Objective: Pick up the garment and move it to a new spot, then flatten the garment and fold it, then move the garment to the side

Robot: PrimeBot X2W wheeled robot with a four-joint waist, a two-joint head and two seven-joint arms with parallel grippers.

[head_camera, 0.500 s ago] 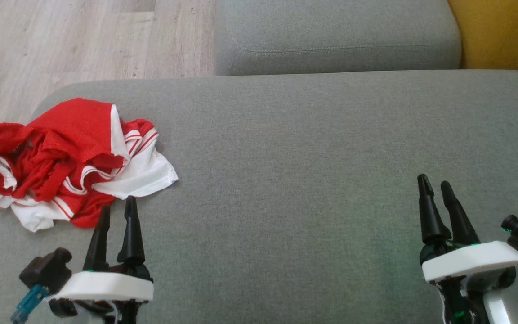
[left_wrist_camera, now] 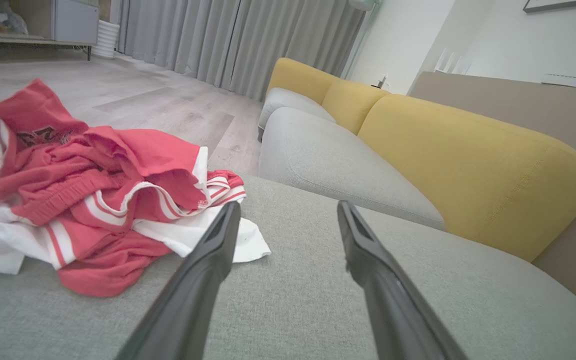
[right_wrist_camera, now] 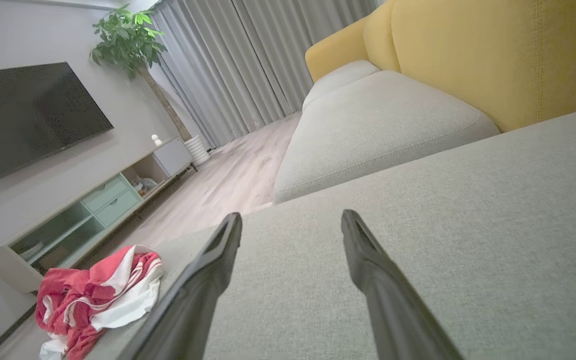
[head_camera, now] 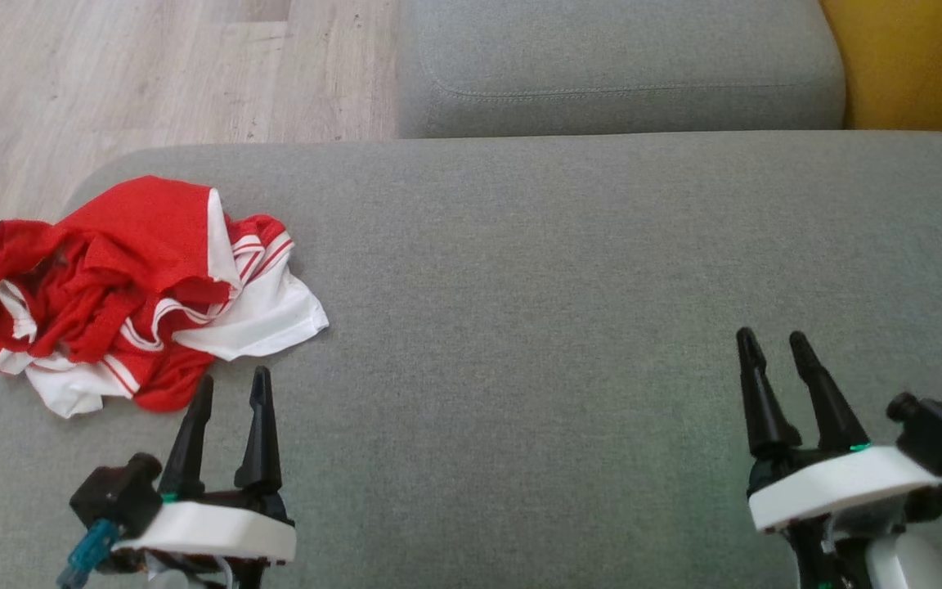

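The garment (head_camera: 144, 294) is lying crumpled at the left edge of the sofa cushion (head_camera: 569, 270), untouched. The left gripper (head_camera: 230, 393) is hovering just beside it, fingers spread; the right gripper (head_camera: 775, 348) is waiting well apart, also spread. All 3 steps are remaining.

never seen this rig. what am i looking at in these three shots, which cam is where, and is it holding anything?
It is a wheeled robot with two arms, each ending in a gripper with two long dark fingers.

The head view looks down from the robot's head onto a grey sofa cushion. The left gripper sits at lower left, the right gripper at lower right.

The other two shots come from cameras on each wrist, looking along that arm's own fingers, so the dark prongs at the bottom are the gripper itself.

A crumpled red and white garment lies at the cushion's left end, just ahead of the left gripper.

Nothing is held: both grippers are open and empty, and neither touches the garment.
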